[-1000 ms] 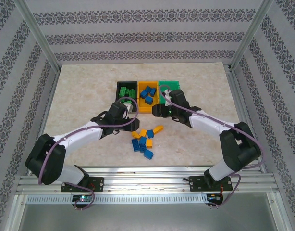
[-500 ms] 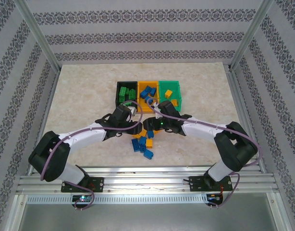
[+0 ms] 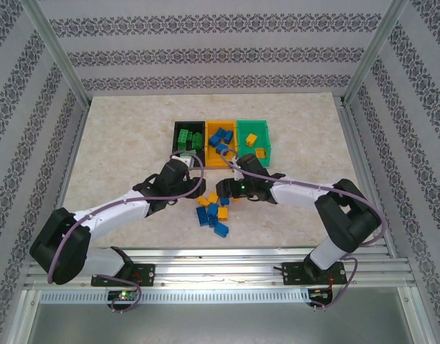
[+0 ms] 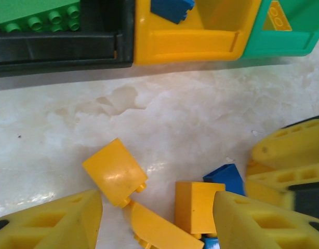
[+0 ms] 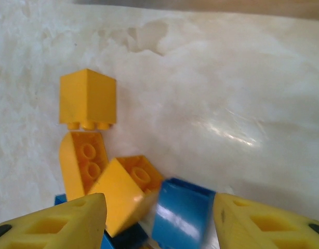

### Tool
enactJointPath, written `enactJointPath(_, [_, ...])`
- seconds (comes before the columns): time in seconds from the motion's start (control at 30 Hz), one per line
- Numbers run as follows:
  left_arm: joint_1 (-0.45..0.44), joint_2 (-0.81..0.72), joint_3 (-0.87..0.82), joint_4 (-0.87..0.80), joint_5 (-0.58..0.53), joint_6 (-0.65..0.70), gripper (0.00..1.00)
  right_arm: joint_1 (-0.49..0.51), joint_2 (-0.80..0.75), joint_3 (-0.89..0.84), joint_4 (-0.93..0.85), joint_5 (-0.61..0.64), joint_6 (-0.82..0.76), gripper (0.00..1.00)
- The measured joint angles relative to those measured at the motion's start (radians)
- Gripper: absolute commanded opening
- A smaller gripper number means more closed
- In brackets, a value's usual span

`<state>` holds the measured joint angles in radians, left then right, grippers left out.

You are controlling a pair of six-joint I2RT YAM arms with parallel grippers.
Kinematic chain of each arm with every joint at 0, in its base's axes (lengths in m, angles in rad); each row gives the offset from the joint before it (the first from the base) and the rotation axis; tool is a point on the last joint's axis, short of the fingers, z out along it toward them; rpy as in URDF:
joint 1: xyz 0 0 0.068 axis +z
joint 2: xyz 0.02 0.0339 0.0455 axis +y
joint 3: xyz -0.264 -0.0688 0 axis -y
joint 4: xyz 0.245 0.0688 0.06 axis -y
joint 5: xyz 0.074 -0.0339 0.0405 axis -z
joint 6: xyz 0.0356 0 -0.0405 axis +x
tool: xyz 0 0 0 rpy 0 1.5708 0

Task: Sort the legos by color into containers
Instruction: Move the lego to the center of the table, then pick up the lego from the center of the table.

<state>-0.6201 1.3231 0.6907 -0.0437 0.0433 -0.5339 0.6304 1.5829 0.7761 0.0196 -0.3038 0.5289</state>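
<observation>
- Loose legos (image 3: 214, 211) lie heaped on the counter (image 3: 120, 143), just in front of the three containers (image 3: 221, 163).
- Left gripper (image 4: 157, 218): jaws apart above yellow bricks (image 4: 115, 171).
- Right gripper (image 5: 159, 218): jaws apart, low over a blue brick (image 5: 180, 215).

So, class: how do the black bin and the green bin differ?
The black bin holds green legos; the green bin holds yellow-orange legos. The black bin sits at the left end of the row, the green bin at the right end. Both are open-topped rectangles of similar size.
</observation>
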Motion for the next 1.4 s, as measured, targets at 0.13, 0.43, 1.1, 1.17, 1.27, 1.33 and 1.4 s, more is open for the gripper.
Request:
enactJointPath(0.13, [0.000, 0.002, -0.008, 0.003, -0.003, -0.002, 0.58, -0.036, -0.074, -0.035, -0.071, 0.029, -0.002, 0.58])
enactJointPath(0.43, [0.012, 0.042, 0.014, 0.015, -0.003, -0.015, 0.59, -0.143, -0.294, -0.074, -0.200, 0.087, -0.007, 0.59])
enactJointPath(1.1, [0.126, 0.062, -0.079, 0.145, 0.117, -0.149, 0.59, -0.050, -0.119, -0.085, -0.211, 0.148, 0.114, 0.63])
enactJointPath(1.17, [0.126, 0.056, -0.082, 0.145, 0.117, -0.149, 0.59, -0.050, -0.071, -0.072, -0.192, 0.170, 0.122, 0.63])
enactJointPath(1.27, [0.129, 0.039, -0.094, 0.146, 0.118, -0.149, 0.59, -0.051, -0.030, -0.055, -0.186, 0.192, 0.128, 0.63])
enactJointPath(1.33, [0.131, 0.031, -0.096, 0.146, 0.118, -0.150, 0.59, -0.050, -0.015, -0.034, -0.209, 0.200, 0.127, 0.60])
enactJointPath(1.4, [0.131, 0.028, -0.098, 0.147, 0.118, -0.153, 0.59, -0.050, 0.003, -0.011, -0.238, 0.211, 0.122, 0.56])
